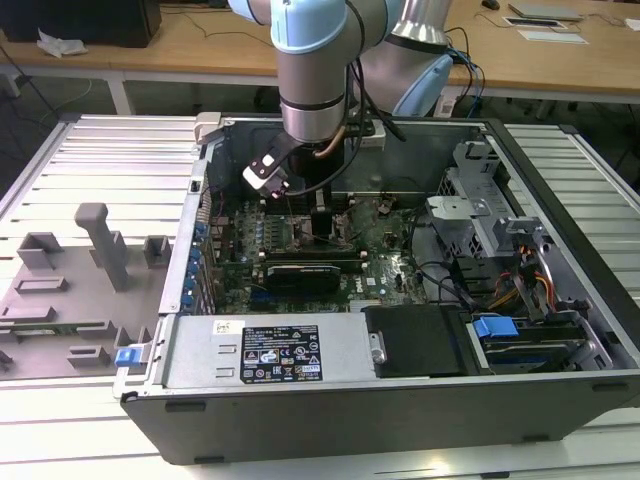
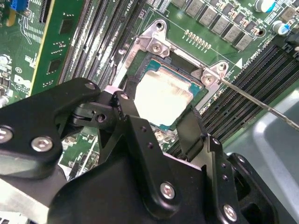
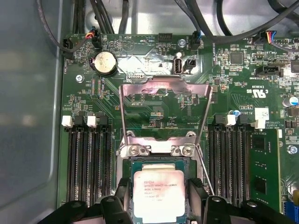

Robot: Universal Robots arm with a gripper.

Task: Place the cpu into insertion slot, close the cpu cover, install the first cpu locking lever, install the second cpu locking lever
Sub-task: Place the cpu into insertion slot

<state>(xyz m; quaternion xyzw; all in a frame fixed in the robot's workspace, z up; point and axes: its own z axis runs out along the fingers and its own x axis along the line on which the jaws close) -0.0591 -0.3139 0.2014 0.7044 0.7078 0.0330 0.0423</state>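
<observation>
My end effector (image 2: 159, 109) is open around two opposite edges of the cpu (image 3: 159, 196), which lies in the insertion slot (image 3: 158, 161) directly beneath me; just beyond it, the cpu cover (image 3: 161, 87) stands flipped open above the motherboard (image 3: 233, 93)

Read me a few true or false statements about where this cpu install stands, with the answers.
1. The cpu is at the insertion slot with its metal top facing up. True.
2. The cpu cover is closed over the cpu. False: it stands swung open, away from the slot, with the board showing through its window.
3. The gripper is right at the cpu. True.
4. The computer case has its side panel on. False: the case lies open and the arm reaches down inside it to the motherboard.
5. A round coin battery sits on the board beyond the open cover. True.
</observation>
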